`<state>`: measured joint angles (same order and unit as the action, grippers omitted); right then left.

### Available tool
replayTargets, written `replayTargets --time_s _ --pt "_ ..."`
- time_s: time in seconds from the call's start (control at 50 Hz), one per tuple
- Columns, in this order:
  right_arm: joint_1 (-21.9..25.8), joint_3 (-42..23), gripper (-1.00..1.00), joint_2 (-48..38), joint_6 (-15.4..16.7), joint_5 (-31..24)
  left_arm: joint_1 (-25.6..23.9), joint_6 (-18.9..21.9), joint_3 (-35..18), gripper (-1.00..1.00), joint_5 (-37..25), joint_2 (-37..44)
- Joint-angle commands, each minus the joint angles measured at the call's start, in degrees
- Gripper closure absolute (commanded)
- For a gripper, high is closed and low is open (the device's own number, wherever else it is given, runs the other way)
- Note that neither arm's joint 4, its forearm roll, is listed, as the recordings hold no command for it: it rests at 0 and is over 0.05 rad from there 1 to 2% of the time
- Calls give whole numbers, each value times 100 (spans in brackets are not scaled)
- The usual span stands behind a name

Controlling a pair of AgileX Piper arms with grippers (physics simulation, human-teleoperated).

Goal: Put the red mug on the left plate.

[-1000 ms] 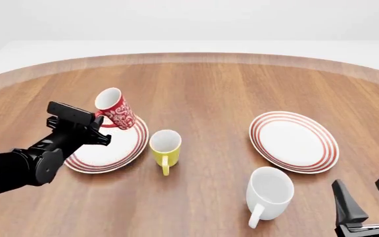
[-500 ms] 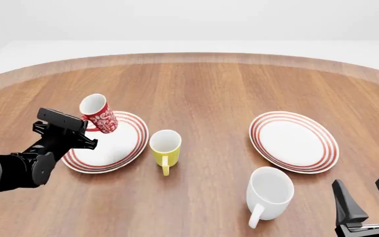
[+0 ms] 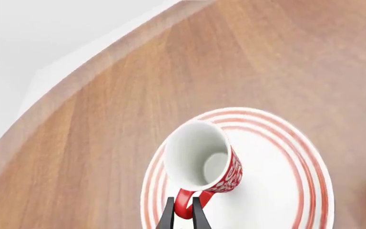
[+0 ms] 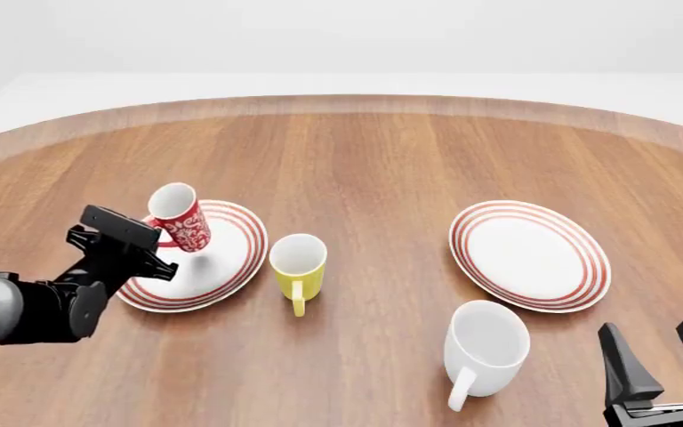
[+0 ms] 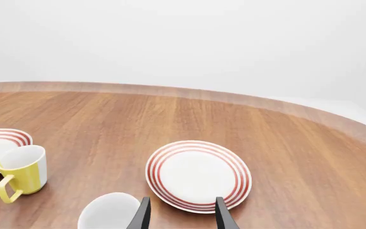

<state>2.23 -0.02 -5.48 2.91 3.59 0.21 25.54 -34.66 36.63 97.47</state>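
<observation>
Your left gripper (image 3: 183, 214) has its two dark fingers (image 3: 167, 217) pinched tight on the red handle of the red mug (image 4: 179, 218), so the mug hangs from the handle. It's tilted, with the white inside facing up and away from your side of the table. In the front view it sits over the left half of the left plate (image 4: 229, 258), and its lower edge looks like it's touching the plate or only just above it; honestly I can't tell which from these angles. The left wrist view shows the same thing, red mug (image 3: 205, 162) leaning over the white centre of the left plate (image 3: 278, 181) with the red rings curving around it.

The yellow mug (image 4: 298, 267) stands upright just beside the right edge of that plate, handle pointing toward you. The white mug (image 4: 484, 349) sits nearer your side and to the right, also upright. The right plate (image 4: 530, 254) is well apart from the left one, bare on the wooden table (image 4: 377, 151).

Your right gripper (image 5: 181, 214) is down at the near right corner, fingers spread apart with nothing between them, looking out over the right plate (image 5: 198, 174).
</observation>
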Motion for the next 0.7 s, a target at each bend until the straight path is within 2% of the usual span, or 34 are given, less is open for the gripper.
replayTargets --time_s 0.02,0.7 --pt "0 0 -100 0 1 1 39 201 -6 100 129 106" --pt "3 0 -100 -3 0 3 77 312 11 100 324 354"
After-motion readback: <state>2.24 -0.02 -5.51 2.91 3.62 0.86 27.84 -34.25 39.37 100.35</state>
